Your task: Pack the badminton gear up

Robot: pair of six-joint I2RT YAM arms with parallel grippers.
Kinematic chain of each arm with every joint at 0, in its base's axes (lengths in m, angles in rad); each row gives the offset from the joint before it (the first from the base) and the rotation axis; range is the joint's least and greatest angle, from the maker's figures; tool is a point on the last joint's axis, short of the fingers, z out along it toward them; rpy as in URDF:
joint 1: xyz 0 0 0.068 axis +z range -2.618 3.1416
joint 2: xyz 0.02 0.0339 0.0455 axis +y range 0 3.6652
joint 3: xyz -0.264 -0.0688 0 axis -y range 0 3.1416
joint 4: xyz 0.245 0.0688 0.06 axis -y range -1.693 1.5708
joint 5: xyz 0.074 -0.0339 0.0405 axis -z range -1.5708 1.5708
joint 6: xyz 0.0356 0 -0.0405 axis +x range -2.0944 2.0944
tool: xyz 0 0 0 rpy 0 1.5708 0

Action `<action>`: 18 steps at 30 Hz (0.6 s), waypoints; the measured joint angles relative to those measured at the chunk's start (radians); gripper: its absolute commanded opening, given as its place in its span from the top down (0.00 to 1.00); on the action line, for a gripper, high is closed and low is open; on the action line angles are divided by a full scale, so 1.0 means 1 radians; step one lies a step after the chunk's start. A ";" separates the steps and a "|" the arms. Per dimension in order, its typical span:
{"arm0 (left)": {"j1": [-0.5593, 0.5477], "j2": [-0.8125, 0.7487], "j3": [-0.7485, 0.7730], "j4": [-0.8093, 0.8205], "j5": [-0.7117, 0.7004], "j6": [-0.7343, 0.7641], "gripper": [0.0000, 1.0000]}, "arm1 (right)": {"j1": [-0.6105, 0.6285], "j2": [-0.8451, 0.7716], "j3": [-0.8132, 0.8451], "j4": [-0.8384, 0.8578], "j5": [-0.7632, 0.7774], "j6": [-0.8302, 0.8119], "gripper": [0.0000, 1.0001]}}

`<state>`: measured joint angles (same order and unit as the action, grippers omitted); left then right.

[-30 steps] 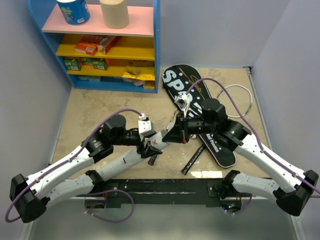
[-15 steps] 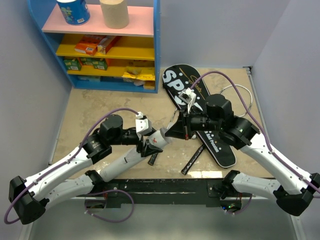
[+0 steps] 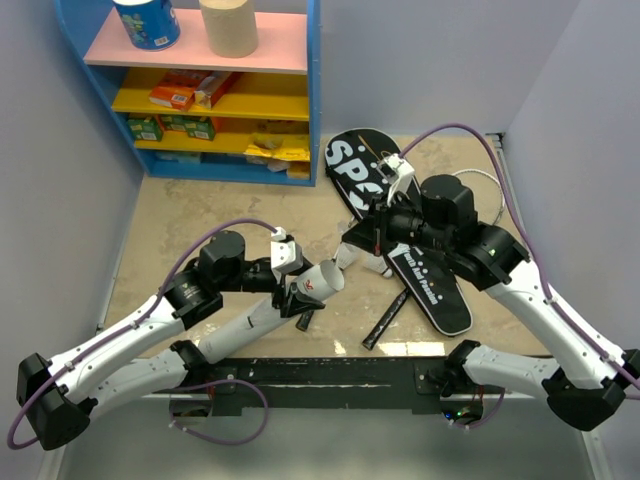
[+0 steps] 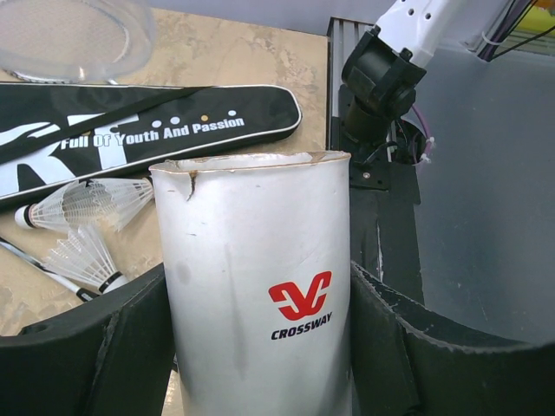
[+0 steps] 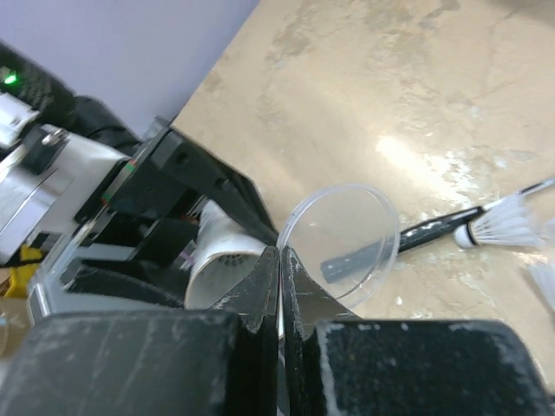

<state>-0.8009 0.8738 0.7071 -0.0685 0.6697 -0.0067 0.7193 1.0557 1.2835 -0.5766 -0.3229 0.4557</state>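
Note:
My left gripper (image 3: 296, 290) is shut on the long white tube (image 3: 262, 312), which is lettered CROSSWAY (image 4: 260, 286), and holds it tilted with its open end toward the right arm. My right gripper (image 3: 362, 248) is shut on the rim of a clear round lid (image 5: 347, 238), just right of the tube's open end (image 5: 221, 256) and apart from it. The black SPORT bag (image 3: 350, 160) lies flat under the right arm. One white racket head (image 3: 482, 190) shows past the bag. A black racket handle (image 3: 385, 320) lies near the front edge. Two shuttlecocks (image 4: 87, 204) lie by the bag.
A blue shelf unit (image 3: 310, 90) stands at the back left, with small coloured boxes and paper rolls on it. A black rail (image 3: 330, 370) runs along the table's near edge between the arm bases. Grey walls close in both sides.
My right gripper has drawn back up and to the right with the lid, away from the tube's mouth, which now shows open. The left gripper and tube have barely moved.

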 measured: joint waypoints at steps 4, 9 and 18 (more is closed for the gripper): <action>0.000 -0.003 0.000 -0.001 0.000 0.000 0.90 | 0.000 0.036 0.021 -0.016 0.106 -0.013 1.00; 0.000 -0.005 0.000 -0.001 0.000 0.000 0.90 | -0.002 0.137 0.019 -0.008 0.209 -0.027 1.00; 0.000 -0.027 -0.002 -0.001 -0.001 -0.001 0.91 | -0.060 0.500 0.055 0.103 0.248 -0.071 1.00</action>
<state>-0.8009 0.8463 0.7048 -0.0696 0.6689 -0.0074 0.6594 1.5555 1.3380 -0.4736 -0.0750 0.3851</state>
